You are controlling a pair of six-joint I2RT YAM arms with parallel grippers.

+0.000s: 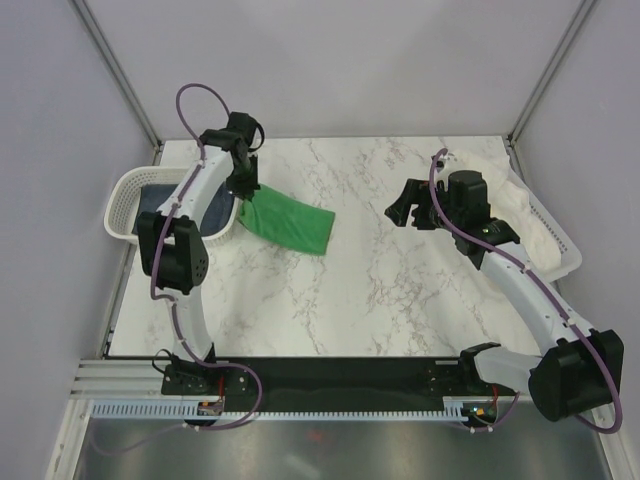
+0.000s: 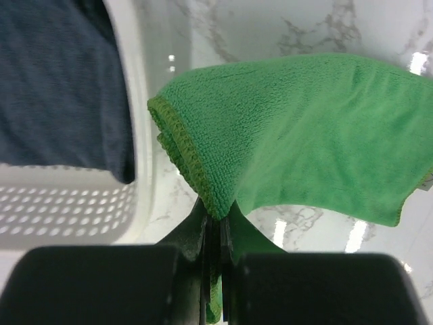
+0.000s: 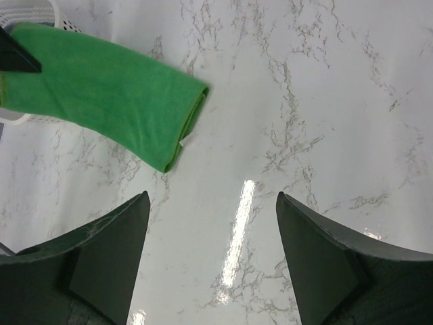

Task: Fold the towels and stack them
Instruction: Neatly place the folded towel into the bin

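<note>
The bright green towel (image 1: pixel 290 222) lies folded on the marble, running from the left basket toward the middle. My left gripper (image 1: pixel 243 190) is shut on its hemmed left corner (image 2: pixel 203 183), which is raised beside the basket rim; the jaws (image 2: pixel 218 217) pinch the cloth. The navy towel (image 1: pixel 152 198) lies inside the left basket (image 2: pixel 61 81). In the right basket the large white towel (image 1: pixel 515 200) sits bunched up. My right gripper (image 1: pixel 408 212) hangs open over bare marble (image 3: pixel 212 203), with the green towel's far end (image 3: pixel 169 115) ahead of it to the left.
A white perforated basket (image 1: pixel 122 205) stands at the table's left edge, with its wall (image 2: pixel 74 203) close to my left fingers. A second white basket (image 1: pixel 570 262) stands at the right edge. Grey walls enclose the table.
</note>
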